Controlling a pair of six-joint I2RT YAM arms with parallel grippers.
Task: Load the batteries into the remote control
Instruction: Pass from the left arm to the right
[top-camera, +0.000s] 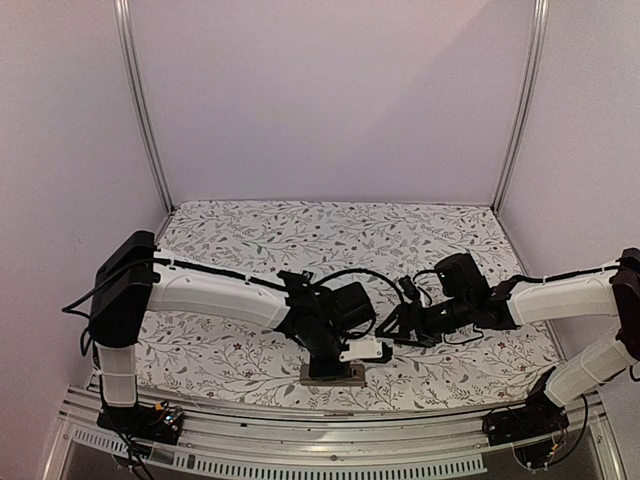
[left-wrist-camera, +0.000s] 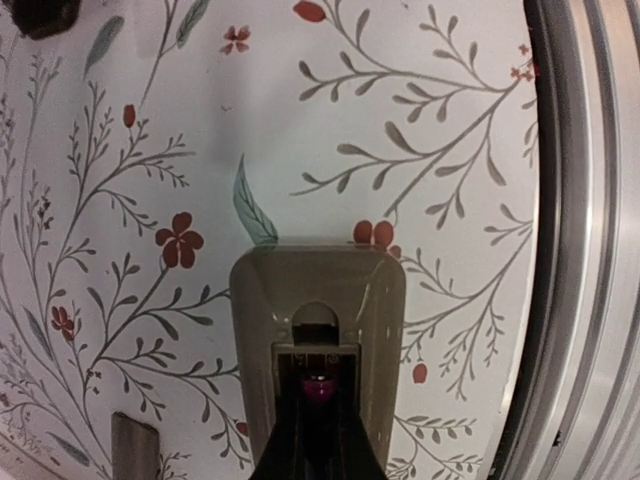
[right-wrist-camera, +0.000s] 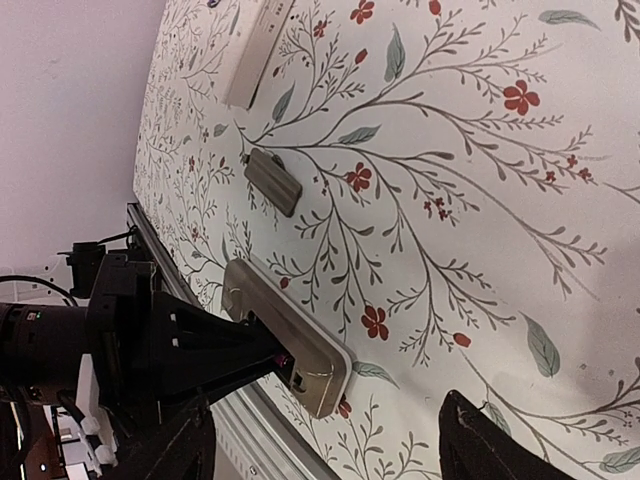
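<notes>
Left gripper (left-wrist-camera: 318, 425) at the open remote control, at 6 o'clock on the table.

The grey-beige plastic remote control with rounded corners (left-wrist-camera: 318, 300) lies flat on the white floral-printed table cover (top-camera: 300, 230), its battery bay uncovered, just beside the ribbed aluminium rail (left-wrist-camera: 590, 250) at its 6 o'clock. The black left fingers are pressed together on a slim battery with a red end (left-wrist-camera: 318, 388), and its tip sits in the bay. A small flat grey-beige cover piece (left-wrist-camera: 133, 445) lies apart at 11 o'clock of the remote. In the right wrist view a long white flat bar (right-wrist-camera: 255, 50) lies at 12 o'clock, beyond the cover piece. The right gripper (right-wrist-camera: 325, 410) hangs above the cloth with its dark fingers spread wide and nothing between them. The left arm hides most of the remote from above.
</notes>
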